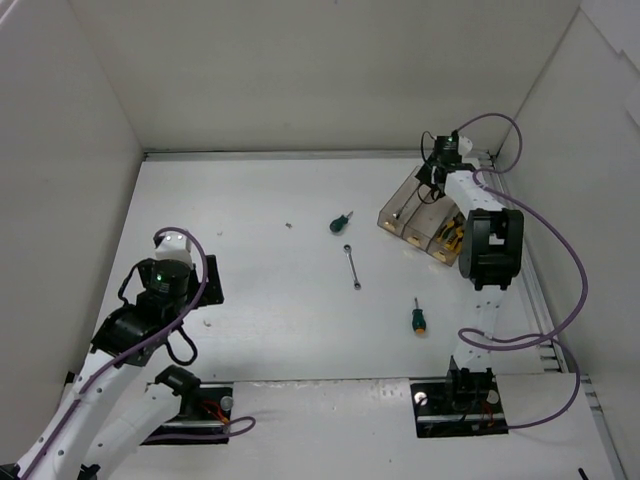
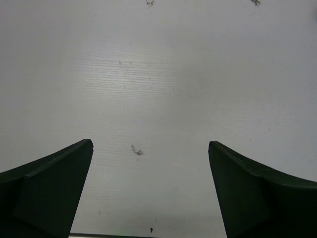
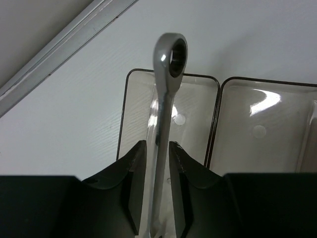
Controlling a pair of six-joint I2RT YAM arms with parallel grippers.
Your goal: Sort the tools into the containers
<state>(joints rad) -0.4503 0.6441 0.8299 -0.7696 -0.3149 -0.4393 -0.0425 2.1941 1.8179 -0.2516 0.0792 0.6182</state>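
Observation:
My right gripper (image 3: 157, 146) is shut on a slim silver wrench (image 3: 168, 74), whose ring end sticks out over the end bin (image 3: 193, 114) of the containers. From above, this gripper (image 1: 432, 175) hangs over the far end of the smoky containers (image 1: 398, 203) at the back right. Yellow-handled pliers (image 1: 450, 235) lie in a nearer bin. On the table lie a second wrench (image 1: 352, 267) and two green-handled screwdrivers (image 1: 340, 222) (image 1: 417, 318). My left gripper (image 2: 150, 146) is open over bare table, at the left (image 1: 200, 282).
White walls close in the table on the left, back and right. A metal rail (image 3: 64, 49) runs along the table's far edge beside the containers. A small speck (image 1: 288, 225) lies left of the far screwdriver.

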